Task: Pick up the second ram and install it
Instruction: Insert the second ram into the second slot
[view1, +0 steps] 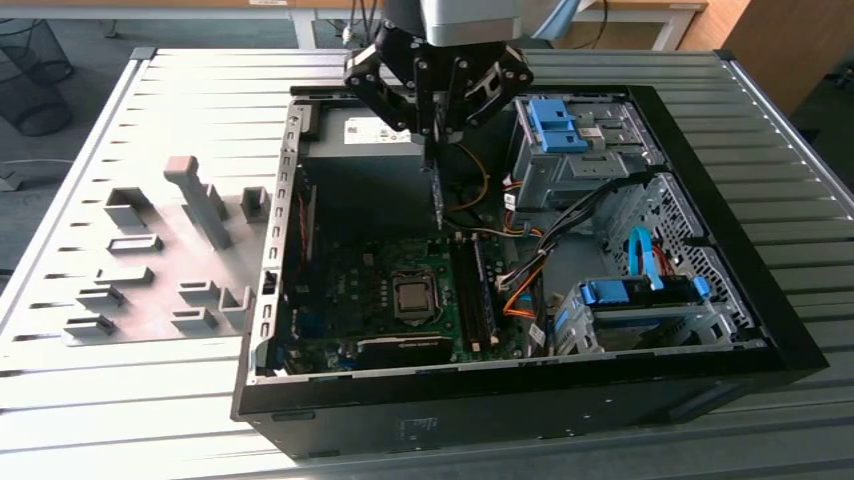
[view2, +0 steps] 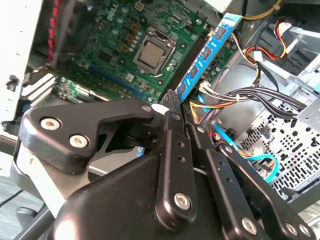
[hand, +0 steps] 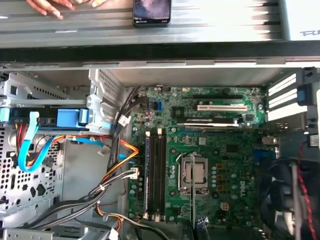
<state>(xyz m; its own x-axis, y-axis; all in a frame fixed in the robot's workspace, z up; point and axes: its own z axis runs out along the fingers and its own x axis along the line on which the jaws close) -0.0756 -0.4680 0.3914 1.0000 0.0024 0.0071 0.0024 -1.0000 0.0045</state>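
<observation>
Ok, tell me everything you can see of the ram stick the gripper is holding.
The second ram is a slim, flat, dark board, seen nearly edge-on in the exterior view. It hangs upright, long axis level, its upper edge pinched in the gripper, nothing else touching it. It is held over the open computer case, clear of the motherboard and not yet seated in the black slot rails. Its chips and contacts cannot be made out.

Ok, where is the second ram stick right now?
In the exterior view, the second ram hangs upright in the gripper, above the motherboard of the open computer case, to the exterior view's left of the blue drive bay.
</observation>
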